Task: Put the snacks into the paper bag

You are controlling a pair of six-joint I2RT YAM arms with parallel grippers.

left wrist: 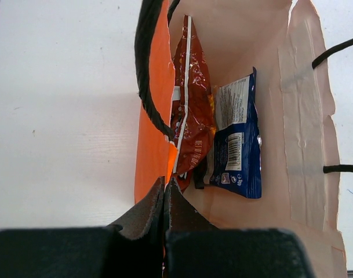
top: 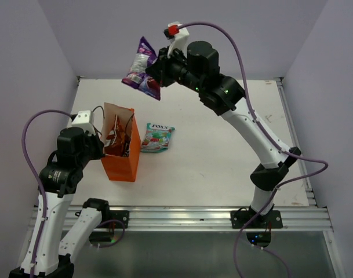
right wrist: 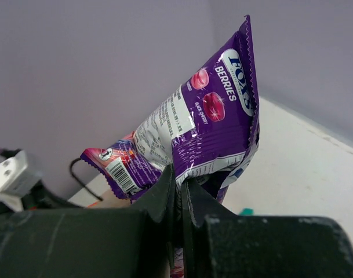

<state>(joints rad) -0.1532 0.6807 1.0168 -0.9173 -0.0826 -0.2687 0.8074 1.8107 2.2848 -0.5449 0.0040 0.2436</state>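
Top external view: the right claw (right wrist: 177,179) grips the purple packet (top: 140,66) high above the surface (top: 222,165), while the left claw (left wrist: 164,188) pinches the rim of the bag (top: 121,168).

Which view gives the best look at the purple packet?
Right wrist: the purple packet fills the frame, label readable, pinched between the jaws of the right gripper. Top external shows it small, held aloft beyond the paper bag. Left wrist doesn't show it.

Paper bag (top: 123,165): orange outside, pale peach inside, black cord handles (left wrist: 146,69). Red-orange packet (left wrist: 190,98), glossy; dark blue packet (left wrist: 240,145) with white barcode panel. Purple packet (top: 142,69), white lettering, red berries; sweets packet (top: 157,138) green, white and pink.
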